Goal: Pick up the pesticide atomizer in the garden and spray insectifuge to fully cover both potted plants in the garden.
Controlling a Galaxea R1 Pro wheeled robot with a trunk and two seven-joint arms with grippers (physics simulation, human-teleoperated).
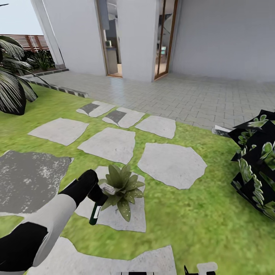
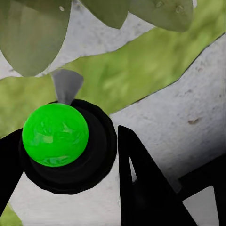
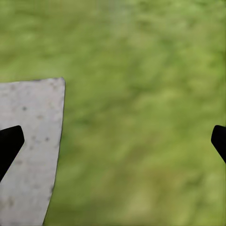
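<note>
One potted plant point(image 1: 123, 188), a low rosette of broad pointed green leaves, sits on a grey stepping stone point(image 1: 114, 217) in the garden lawn. My left gripper point(image 1: 95, 195) is shut on the pesticide atomizer point(image 1: 94, 214), a slim dark-green bottle with a white label that hangs below the fingers, right beside the plant's leaves. In the left wrist view the atomizer's black top carries a bright green ball point(image 2: 55, 134) and a grey nozzle cone point(image 2: 66, 84) aimed at the plant leaves point(image 2: 33, 37). My right gripper point(image 3: 113, 143) is open over grass, low at my right side.
Several grey stepping stones point(image 1: 172, 164) cross the lawn toward a tiled terrace and the white house with open doors point(image 1: 165, 38). A grey paved patio point(image 1: 23, 179) lies ahead, in front of the house. A dark blocky bush point(image 1: 256, 168) stands at the right, a palm point(image 1: 11, 88) at the far left.
</note>
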